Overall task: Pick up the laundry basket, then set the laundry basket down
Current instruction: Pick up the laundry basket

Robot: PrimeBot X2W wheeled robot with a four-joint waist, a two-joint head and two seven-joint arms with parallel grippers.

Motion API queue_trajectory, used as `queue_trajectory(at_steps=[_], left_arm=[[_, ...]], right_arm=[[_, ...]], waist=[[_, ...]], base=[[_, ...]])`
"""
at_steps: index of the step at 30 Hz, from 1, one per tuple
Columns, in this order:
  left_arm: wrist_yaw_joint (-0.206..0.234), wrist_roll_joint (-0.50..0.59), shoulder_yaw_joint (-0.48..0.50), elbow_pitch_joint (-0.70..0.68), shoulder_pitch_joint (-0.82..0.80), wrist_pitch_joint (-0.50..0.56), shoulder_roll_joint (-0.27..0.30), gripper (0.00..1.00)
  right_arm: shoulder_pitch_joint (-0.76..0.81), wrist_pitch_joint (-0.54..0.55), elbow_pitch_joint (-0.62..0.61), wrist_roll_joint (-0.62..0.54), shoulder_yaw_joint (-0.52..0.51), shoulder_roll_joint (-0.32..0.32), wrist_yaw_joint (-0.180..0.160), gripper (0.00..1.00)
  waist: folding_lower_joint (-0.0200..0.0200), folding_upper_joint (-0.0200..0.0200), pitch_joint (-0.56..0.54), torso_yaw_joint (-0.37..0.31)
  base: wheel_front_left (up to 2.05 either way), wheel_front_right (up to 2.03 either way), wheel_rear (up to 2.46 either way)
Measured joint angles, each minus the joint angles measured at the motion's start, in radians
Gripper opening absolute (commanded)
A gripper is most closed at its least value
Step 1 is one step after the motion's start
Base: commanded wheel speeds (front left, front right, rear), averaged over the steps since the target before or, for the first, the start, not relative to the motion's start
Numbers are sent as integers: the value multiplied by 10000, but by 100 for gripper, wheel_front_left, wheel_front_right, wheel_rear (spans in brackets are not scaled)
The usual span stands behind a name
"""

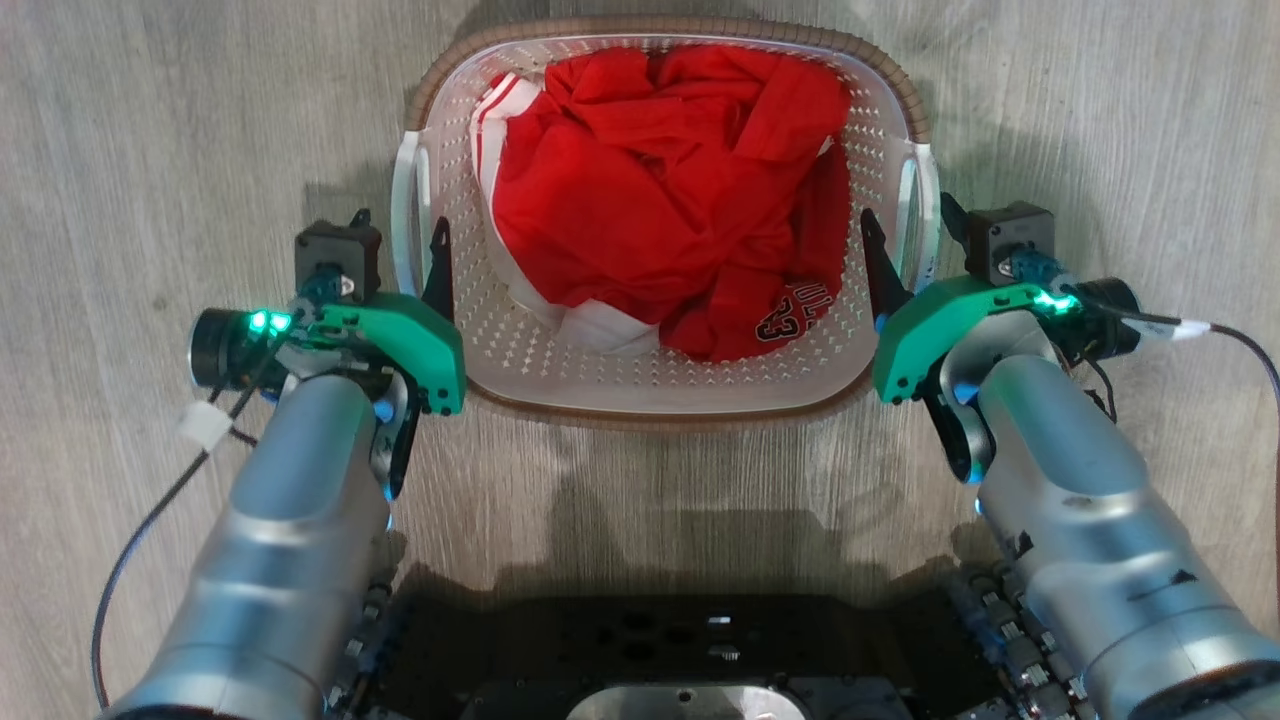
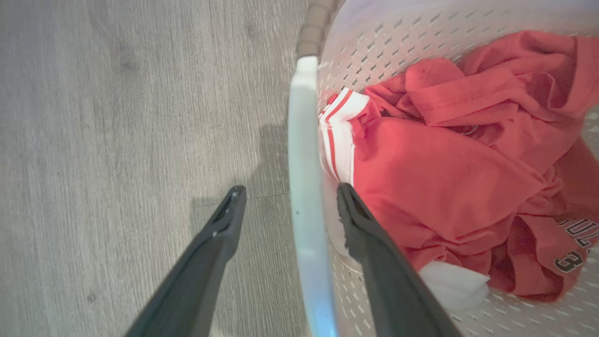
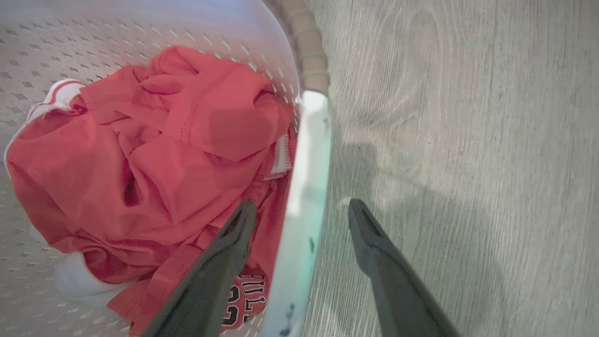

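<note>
On your left gripper the two long dark fingers stand wide apart, one on each side of a smooth white plastic side handle. Your right gripper straddles the opposite white handle likewise, jaws apart and gripping nothing. Both handles belong to the small white perforated plastic laundry basket with a brown woven-look rim, resting on the grey wood-grain floor straight ahead between your arms, a crumpled red jersey inside; close both sides together, keep the inner fingers clear of the cloth, and raise both handles level so the load does not tip.
</note>
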Motion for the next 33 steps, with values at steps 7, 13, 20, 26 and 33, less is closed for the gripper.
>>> queue_trajectory(at_steps=[7,13,20,26,33], left_arm=[[-234,-391,-378,991,-662,0,-10,100],[-272,-809,-830,1475,-956,0,-21,88],[-414,-1471,-1680,2054,-1235,0,-100,0],[-355,-2121,-2320,2119,-1205,2,-127,0],[-132,-2957,-3055,2115,-701,2,-132,0]], right_arm=[[-608,0,955,435,487,-15,0,100],[-932,0,1402,721,809,-40,0,87],[-1194,0,1875,1147,1273,23,0,0],[-1314,0,2422,1494,1365,21,0,0],[-1284,23,2976,2100,1908,23,0,0]], waist=[[0,-1,98,67],[0,-1,83,115],[-1,-1,-20,123],[-1,-1,-369,138],[-1,-1,-1373,180]], base=[[0,0,0],[0,0,0],[0,0,0],[0,0,0],[0,0,0]])
